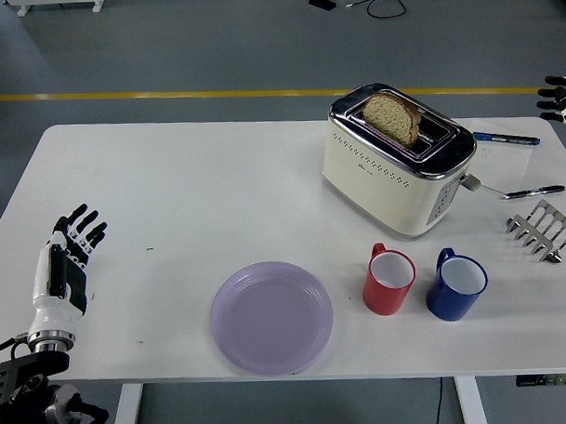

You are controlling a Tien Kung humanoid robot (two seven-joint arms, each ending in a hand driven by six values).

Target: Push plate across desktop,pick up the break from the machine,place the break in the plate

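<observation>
A lilac plate (271,317) lies near the table's front edge, left of two mugs. A slice of brown bread (393,117) stands in the slot of a cream and chrome toaster (397,161) at the back right. My left hand (64,267) hovers over the table's left edge, fingers spread and holding nothing, well to the left of the plate. Only the fingertips of my right hand (560,99) show at the right picture edge, beyond the table's far right corner and far from the toaster.
A red mug (389,279) and a blue mug (457,284) stand right of the plate. A metal toast rack (542,229) sits at the right edge, with a silver pen (531,192) and a blue pen (506,138) behind it.
</observation>
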